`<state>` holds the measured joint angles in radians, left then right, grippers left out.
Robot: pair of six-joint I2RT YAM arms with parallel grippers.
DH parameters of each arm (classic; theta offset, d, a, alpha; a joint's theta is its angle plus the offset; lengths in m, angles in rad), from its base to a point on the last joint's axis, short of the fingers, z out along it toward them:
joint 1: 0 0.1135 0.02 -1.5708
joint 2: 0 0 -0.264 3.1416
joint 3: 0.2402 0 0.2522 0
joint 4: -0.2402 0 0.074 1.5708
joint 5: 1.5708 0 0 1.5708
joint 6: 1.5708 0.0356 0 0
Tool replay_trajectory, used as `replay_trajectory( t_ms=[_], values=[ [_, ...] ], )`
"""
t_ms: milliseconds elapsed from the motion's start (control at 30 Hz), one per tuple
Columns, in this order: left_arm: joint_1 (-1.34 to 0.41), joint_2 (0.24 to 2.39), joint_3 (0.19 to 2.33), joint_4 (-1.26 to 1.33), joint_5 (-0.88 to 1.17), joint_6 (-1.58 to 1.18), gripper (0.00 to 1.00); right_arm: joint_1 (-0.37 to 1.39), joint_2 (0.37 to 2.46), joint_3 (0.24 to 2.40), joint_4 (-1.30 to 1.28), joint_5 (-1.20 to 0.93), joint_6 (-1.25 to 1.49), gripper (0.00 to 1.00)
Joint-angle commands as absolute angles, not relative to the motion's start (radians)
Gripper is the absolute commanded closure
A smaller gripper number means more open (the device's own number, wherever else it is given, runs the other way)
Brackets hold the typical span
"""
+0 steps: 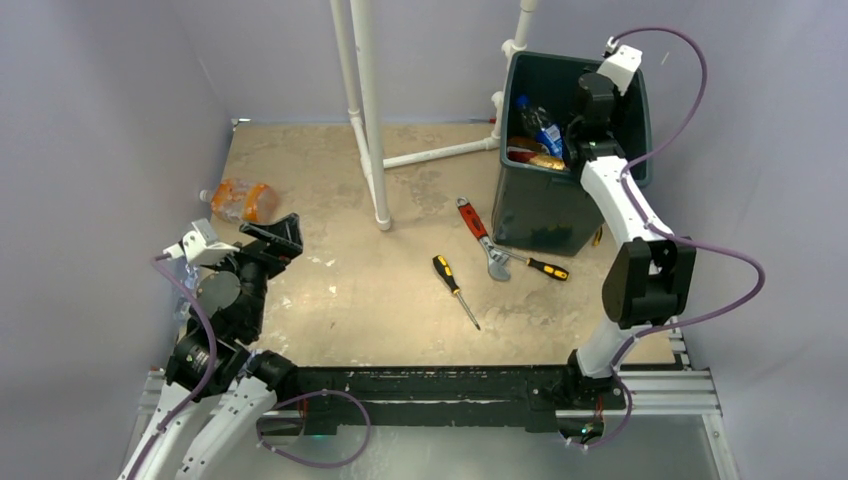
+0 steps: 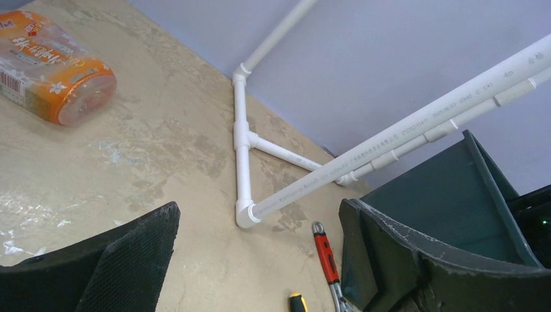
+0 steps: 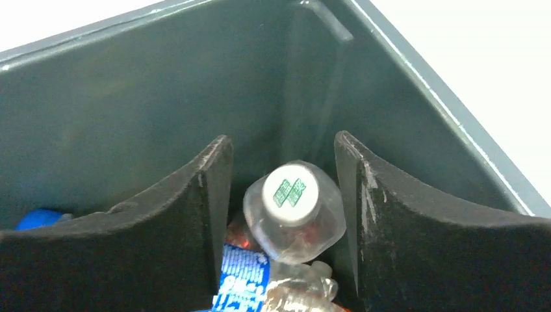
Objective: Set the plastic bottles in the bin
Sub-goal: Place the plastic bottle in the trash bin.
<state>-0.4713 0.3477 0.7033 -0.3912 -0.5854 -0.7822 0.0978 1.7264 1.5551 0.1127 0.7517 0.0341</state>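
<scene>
From the top external view, the bin (image 1: 540, 215) is seen at the far right corner of the worktop (image 1: 340, 310), with several plastic bottles (image 1: 538, 128) heaped inside it. The right arm (image 1: 625, 205) is seen bent over its near rim, the wrist inside. One orange-labelled bottle (image 1: 245, 200) is found lying on its side by the left edge, towards the far corner, and the left gripper (image 1: 277, 238) is held close to it. A red-handled wrench (image 1: 480, 232) and two screwdrivers (image 1: 455, 290) are scattered between the white pipe frame (image 1: 368, 120) and the bin. In the left wrist view the jaws are shown spread wide with nothing between them, and the crumpled orange-labelled bottle is seen ahead and off to one side. In the right wrist view the right gripper (image 3: 281, 140) is shown in a corner of the bin. Its jaws are parted either side of a white-capped bottle (image 3: 294, 211), which appears to rest on the pile, released rather than pinched. A gap is visible on one side, but contact on the other cannot be ruled out. If that finger is touching, the bottle could be dragged up on withdrawal and tipped over the rim. The crumpled bottle could be squeezed out of the left jaws, pushed off the left edge, or knocked against the pipe frame in transit.
</scene>
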Motion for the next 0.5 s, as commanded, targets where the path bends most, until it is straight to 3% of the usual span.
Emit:
replay_trajectory(
  t_ms=[0, 133, 167, 467],
  values=[
    [-0.466, 0.357, 0.725, -0.399, -0.59, -0.774, 0.07, 0.098, 1.646, 1.569, 0.105, 0.695, 0.077, 0.33],
    [-0.466, 0.352, 0.721, -0.407, -0.591, -0.781, 0.07, 0.098, 1.615, 1.587, 0.097, 0.687, 0.075, 0.05],
    [-0.466, 0.351, 0.722, -0.41, -0.593, -0.784, 0.07, 0.098, 1.606, 1.591, 0.098, 0.687, 0.075, 0.02],
    [-0.466, 0.358, 0.756, -0.484, -0.727, -0.79, 0.06, 0.102, 1.435, 1.736, 0.024, 0.602, 0.274, 0.01]
  ],
)
